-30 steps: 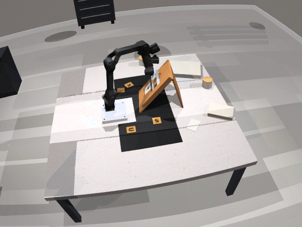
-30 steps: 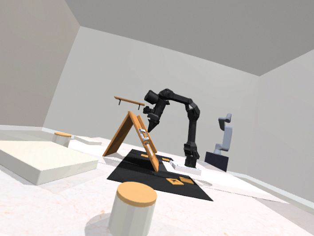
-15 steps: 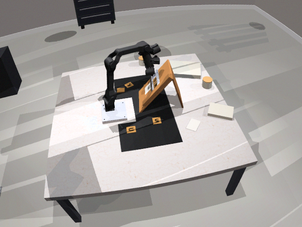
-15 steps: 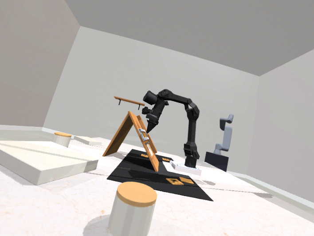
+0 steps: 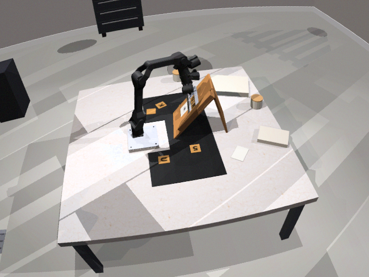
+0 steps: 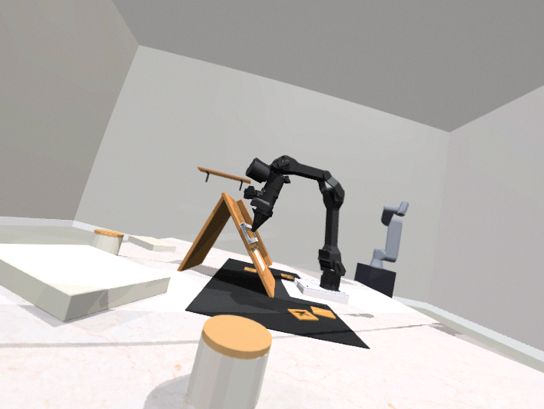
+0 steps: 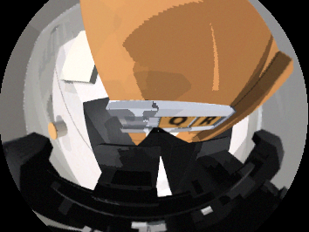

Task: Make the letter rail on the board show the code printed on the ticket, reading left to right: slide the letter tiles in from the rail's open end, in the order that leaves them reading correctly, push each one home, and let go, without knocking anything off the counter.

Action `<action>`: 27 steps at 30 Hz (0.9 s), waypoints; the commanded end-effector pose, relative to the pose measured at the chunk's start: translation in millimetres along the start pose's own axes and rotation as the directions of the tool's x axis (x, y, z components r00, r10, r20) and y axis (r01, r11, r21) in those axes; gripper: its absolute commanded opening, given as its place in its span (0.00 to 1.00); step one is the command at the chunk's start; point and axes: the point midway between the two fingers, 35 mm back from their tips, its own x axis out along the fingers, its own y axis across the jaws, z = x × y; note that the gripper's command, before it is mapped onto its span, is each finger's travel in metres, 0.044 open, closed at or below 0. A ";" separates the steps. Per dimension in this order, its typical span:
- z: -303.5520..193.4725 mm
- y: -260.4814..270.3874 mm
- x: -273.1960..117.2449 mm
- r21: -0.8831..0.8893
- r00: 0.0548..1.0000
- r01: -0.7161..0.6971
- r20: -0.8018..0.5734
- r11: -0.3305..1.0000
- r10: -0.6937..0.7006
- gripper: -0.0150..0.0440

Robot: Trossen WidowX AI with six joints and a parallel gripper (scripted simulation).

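The leaning orange board [image 5: 177,120] [image 6: 235,210] [image 7: 175,52] carries a silvery rail [image 7: 175,106]. In the wrist view a Q tile [image 7: 175,121] and an R tile [image 7: 209,120] sit side by side in it, Q left of R; the rail's left part shows no tile. My gripper [image 6: 253,229] [image 7: 155,130] is shut and empty, its tips close to the rail just left of and below the Q; contact is unclear. The white ticket [image 5: 183,109] is below the rail, its print unreadable. An X tile [image 5: 161,104] [image 6: 302,314], an unmarked-looking tile [image 5: 150,111] [image 6: 323,311], a U tile [image 5: 163,159] and an S-like tile [image 5: 195,148] lie loose.
The black mat [image 5: 191,172] lies under the board. Orange-lidded jars [image 5: 176,75] [image 5: 256,101] [image 6: 233,351] stand behind and right of the board. Two pale blocks [image 5: 231,85] [image 5: 272,137] and a white card [image 5: 240,153] lie on the counter. A prop leg [image 5: 220,114] supports the board.
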 end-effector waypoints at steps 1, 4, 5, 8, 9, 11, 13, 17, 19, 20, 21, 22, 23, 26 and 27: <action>2.2 1.1 3.1 -0.004 1.000 -0.002 -0.003 1.000 0.002 0.25; 3.2 1.2 4.1 -0.004 1.000 -0.002 -0.002 1.000 0.002 0.25; 3.5 1.2 4.5 -0.004 1.000 -0.002 -0.002 1.000 0.002 0.25; 4.5 1.3 5.6 -0.004 1.000 -0.002 -0.002 1.000 0.002 0.25; 4.9 1.3 5.9 -0.004 1.000 -0.002 -0.002 1.000 0.002 0.25; 5.5 1.4 6.7 -0.004 1.000 -0.002 -0.002 1.000 0.002 0.25; 6.2 1.4 7.4 -0.004 1.000 -0.002 -0.002 1.000 0.002 0.25; 7.5 1.5 8.8 -0.004 1.000 -0.002 -0.002 1.000 0.002 0.25; 8.2 1.5 9.6 -0.004 1.000 -0.002 -0.002 1.000 0.002 0.25; 8.5 1.6 9.9 -0.004 1.000 -0.002 -0.002 1.000 0.002 0.25; 8.8 1.6 10.3 -0.004 1.000 -0.002 -0.002 1.000 0.002 0.25; 9.2 1.6 10.7 -0.004 1.000 -0.002 -0.002 1.000 0.002 0.25; 9.5 1.6 11.0 -0.004 1.000 -0.002 -0.002 1.000 0.002 0.25; 10.2 1.7 11.8 -0.004 1.000 -0.002 -0.002 1.000 0.002 0.25; 10.2 1.7 11.8 -0.004 1.000 -0.002 -0.002 1.000 0.002 0.25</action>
